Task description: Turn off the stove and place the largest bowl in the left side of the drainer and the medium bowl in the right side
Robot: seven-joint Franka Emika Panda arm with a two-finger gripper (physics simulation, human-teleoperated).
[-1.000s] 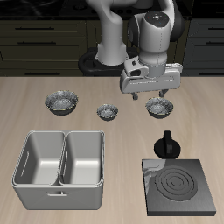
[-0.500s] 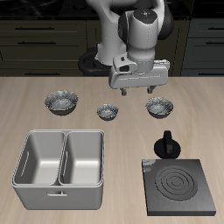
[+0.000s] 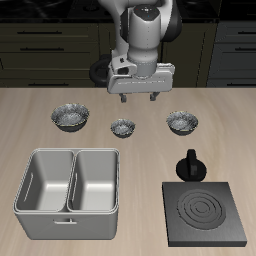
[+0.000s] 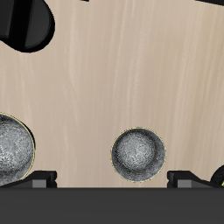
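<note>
Above the table in the exterior view, your gripper (image 3: 138,98) hangs in the air with its fingers spread apart and nothing between them. Three speckled bowls sit in a row below it. The smallest bowl (image 3: 122,127) lies at about 7 o'clock from the gripper. The largest bowl (image 3: 70,117) sits at 9 o'clock from that small one and the medium bowl (image 3: 182,122) at 3 o'clock, each well apart. The drainer (image 3: 70,181) stands toward the table's front edge, both compartments bare. The stove (image 3: 207,212) sits at 3 o'clock from it, its knob (image 3: 190,165) just behind the plate.

Through the wrist view, you look down on the smallest bowl (image 4: 138,154) between the fingertips (image 4: 191,178), with another speckled bowl (image 4: 12,149) cut by the frame edge.
</note>
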